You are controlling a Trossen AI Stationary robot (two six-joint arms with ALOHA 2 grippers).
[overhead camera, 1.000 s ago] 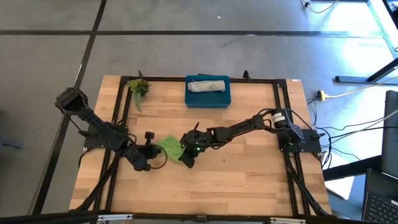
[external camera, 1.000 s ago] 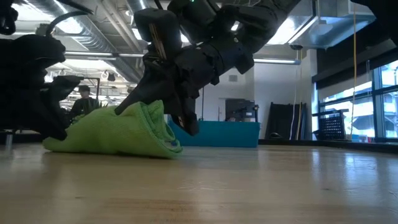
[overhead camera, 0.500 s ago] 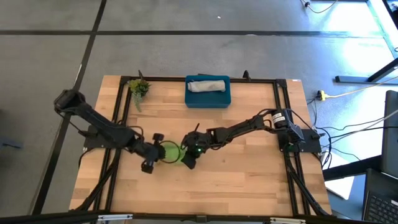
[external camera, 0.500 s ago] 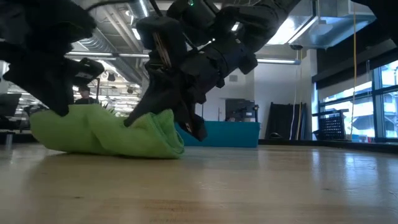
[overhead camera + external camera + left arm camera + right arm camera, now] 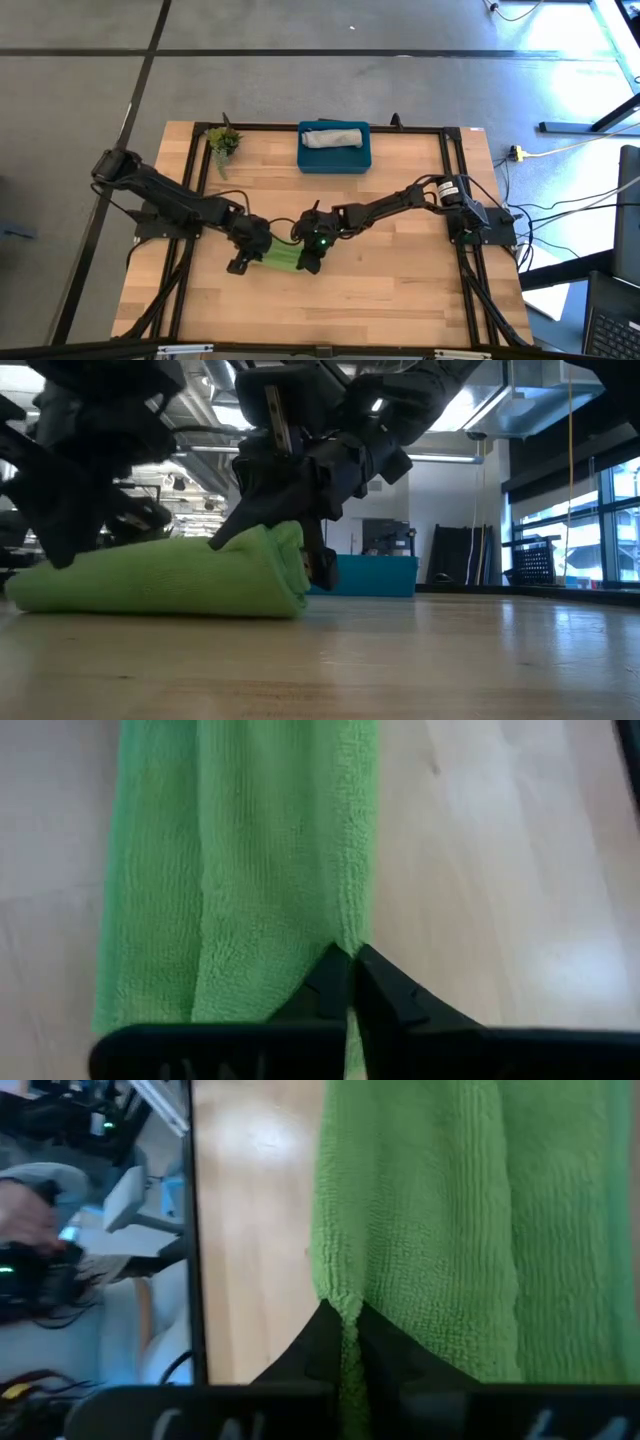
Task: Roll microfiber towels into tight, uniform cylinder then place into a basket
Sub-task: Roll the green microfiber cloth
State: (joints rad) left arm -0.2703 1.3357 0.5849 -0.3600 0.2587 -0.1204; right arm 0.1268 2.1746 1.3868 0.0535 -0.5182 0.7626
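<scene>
The lime green towel (image 5: 280,259) lies on the table's middle as a long low roll (image 5: 160,572). My left gripper (image 5: 250,260) is shut on its left end, and my right gripper (image 5: 309,260) is shut on its right end (image 5: 290,565). Both wrist views show shut fingertips at a green hem. The light grey towel (image 5: 333,136) lies rolled inside the teal basket (image 5: 335,160) at the table's far edge. My left gripper pinches a hemmed edge of the green towel (image 5: 346,932) between its two shut fingertips, near the roll's left end. The fingers slant down from above. The roll lies flat on the table. My right gripper pinches the towel's hemmed edge (image 5: 338,1302) between its two fingertips at the roll's right end. The fingers slant down from the table's right side. That end sits slightly raised (image 5: 296,550), and the rest lies on the wood.
A small green plant sprig (image 5: 222,140) lies at the far left of the table. A black frame rail (image 5: 455,200) runs along the table's sides. Bare wood lies near the front edge (image 5: 330,310).
My left gripper has swung toward the table's near edge over the towel's left end and has turned. The green towel has gone from a bunched heap to a long low roll. Its left end has been drawn toward the table's near edge, while the right end has stayed at my right gripper.
</scene>
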